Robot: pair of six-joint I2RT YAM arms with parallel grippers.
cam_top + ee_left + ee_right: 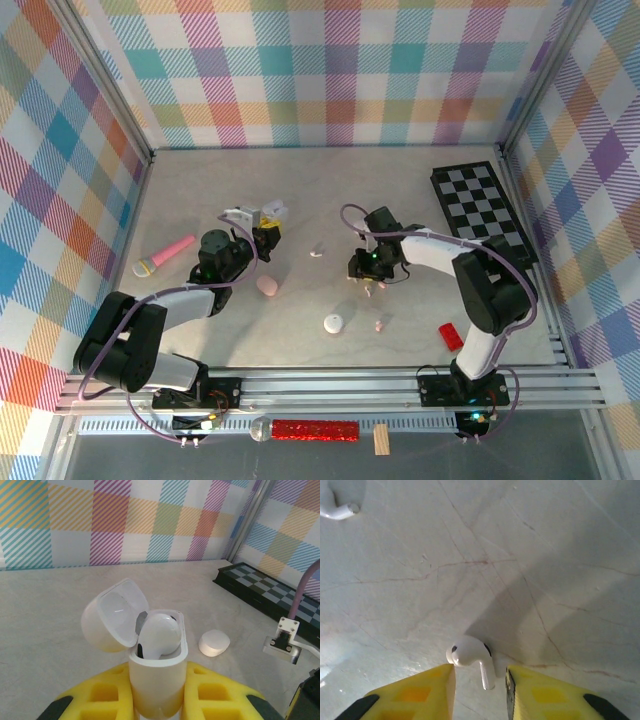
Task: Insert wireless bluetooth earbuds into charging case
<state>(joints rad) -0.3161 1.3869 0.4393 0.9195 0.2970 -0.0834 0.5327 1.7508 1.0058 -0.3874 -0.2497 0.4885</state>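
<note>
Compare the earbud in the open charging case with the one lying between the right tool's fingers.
The cased earbud sits upright in the open charging case, stem hidden; the loose earbud lies on its side on the table, stem showing. The cased earbud rides in the case that the left tool grips; the loose earbud lies between the open fingers of the right tool. Both are glossy white.

Corner earbud (pixel 335 511), apparently edge-cropped

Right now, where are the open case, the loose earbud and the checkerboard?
open case (pixel 157 680), left wrist view, front wall.
loose earbud (pixel 466 652), right wrist view, rounded head.
checkerboard (pixel 483 212), top external view, board middle.
</note>
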